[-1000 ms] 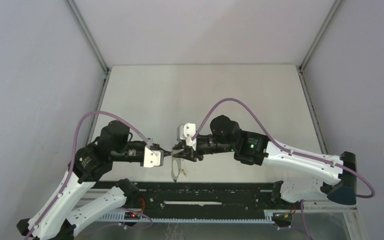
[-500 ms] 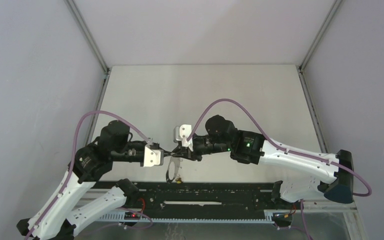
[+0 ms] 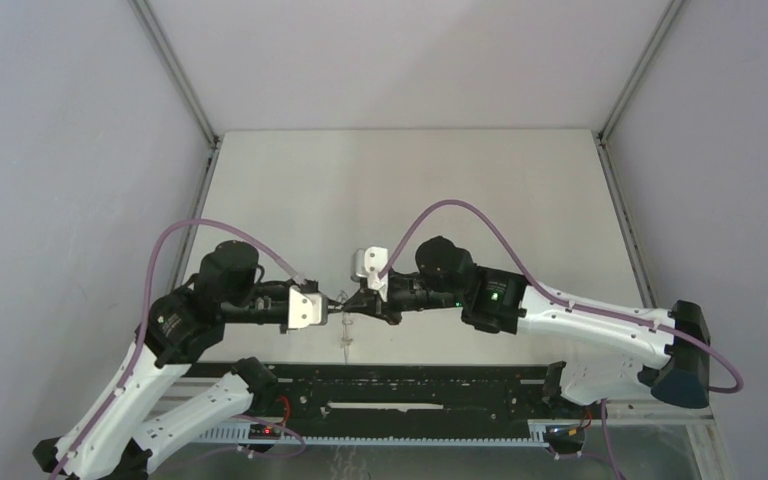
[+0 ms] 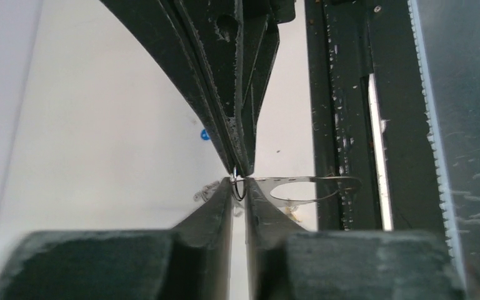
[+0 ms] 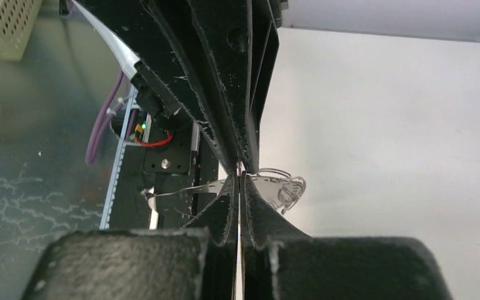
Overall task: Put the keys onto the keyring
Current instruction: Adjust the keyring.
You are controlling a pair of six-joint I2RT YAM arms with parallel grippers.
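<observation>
- Two arms meet tip to tip high over the near part of the pale surface [image 3: 410, 190], the left gripper [image 3: 334, 306] reaching in from the left and the right gripper [image 3: 356, 303] from the right.
- The keyring [image 3: 345, 338] hangs in the air at that meeting point. It drops from the tips toward the black rail [image 3: 410, 385] along the near edge and shows from above as little more than a thin line.
- The left gripper is nearly closed, with only a slit between its fingers [image 4: 215, 212]. A small wire loop [image 4: 237, 187] of the keyring sits pinched at their very ends, and the thin metal hoop runs off to one side.
- The right gripper is fully closed, its fingers [image 5: 225, 206] pressed flat together. Its tips sit right against the keyring where the left gripper has it, and metal shows on both sides of them. Whether any metal is caught between them cannot be told.
- The keys cannot be picked out with any certainty. A small blue spot [image 4: 205, 134] lies on the surface beyond the left fingers, too small to identify.
- A purple cable [image 3: 460, 205] arches over each arm.
- A lattice basket [image 5: 0, 25] stands off beyond the rail in the right wrist view.
</observation>
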